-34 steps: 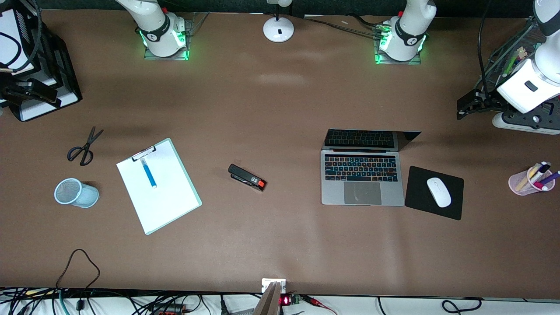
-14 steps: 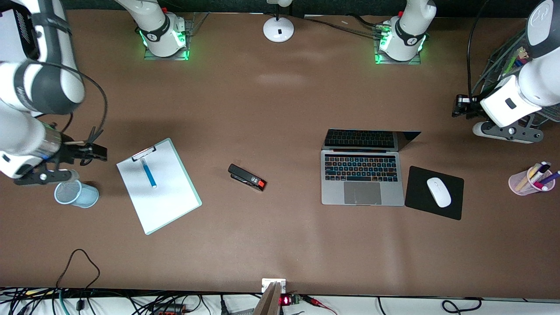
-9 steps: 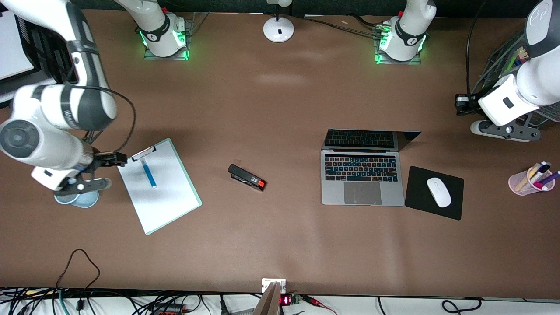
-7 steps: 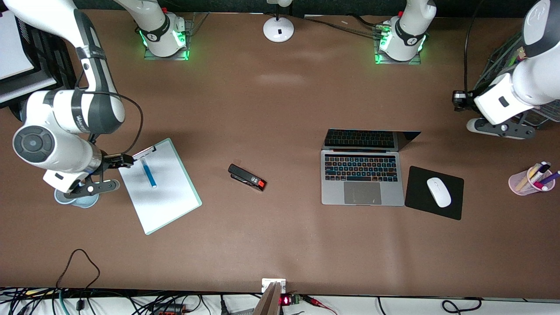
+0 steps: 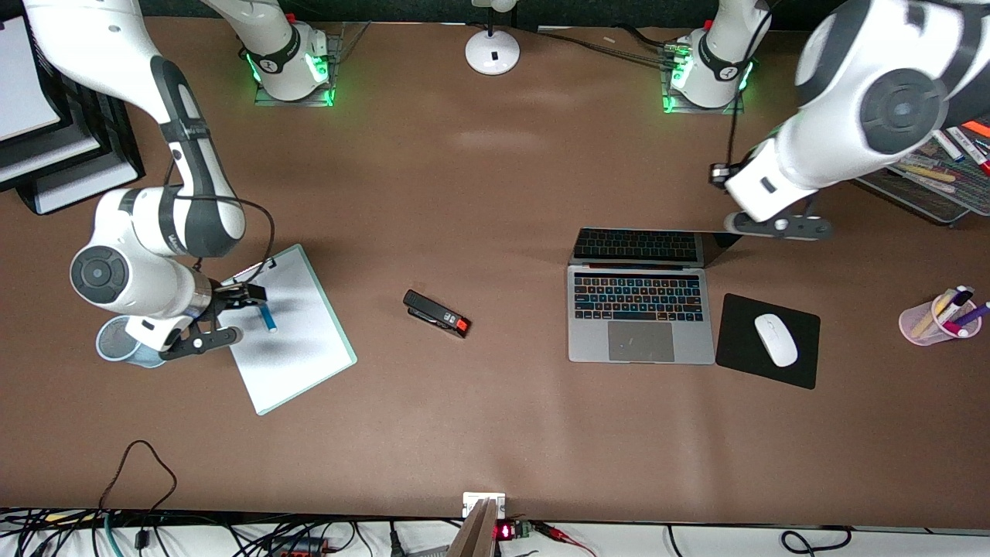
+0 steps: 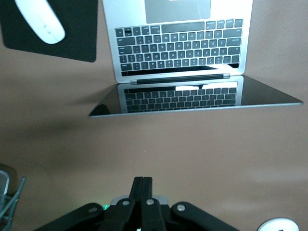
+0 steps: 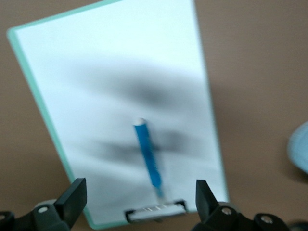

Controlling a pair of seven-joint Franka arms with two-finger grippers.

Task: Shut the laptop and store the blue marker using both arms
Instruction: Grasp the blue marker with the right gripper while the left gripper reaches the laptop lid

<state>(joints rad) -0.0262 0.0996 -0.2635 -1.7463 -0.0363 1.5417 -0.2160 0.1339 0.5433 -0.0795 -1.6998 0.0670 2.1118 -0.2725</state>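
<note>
The laptop [image 5: 638,309] lies open, its dark screen [image 6: 192,96] tilted back toward the robots' bases. The blue marker [image 5: 267,317] lies on a white clipboard [image 5: 294,348]; part of it is hidden under my right hand. My right gripper [image 5: 251,294] hangs over the clipboard's clip end, open and empty. In the right wrist view the marker [image 7: 148,156] lies ahead of the open right gripper [image 7: 139,202], between its fingers. My left gripper [image 5: 719,174] is shut and empty, over bare table just by the laptop's screen edge. It shows shut in the left wrist view [image 6: 143,185].
A black stapler [image 5: 437,313] lies mid-table. A white mouse [image 5: 776,339] sits on a black mousepad [image 5: 742,348] beside the laptop. A pink cup of markers [image 5: 940,317] and a wire tray [image 5: 928,186] stand at the left arm's end. A blue mesh cup [image 5: 116,340] stands beside the clipboard.
The right arm swung in from the table's end and brought its gripper over the clipboard's clip. The left arm swung in toward the laptop's screen. Laptop and marker have not moved.
</note>
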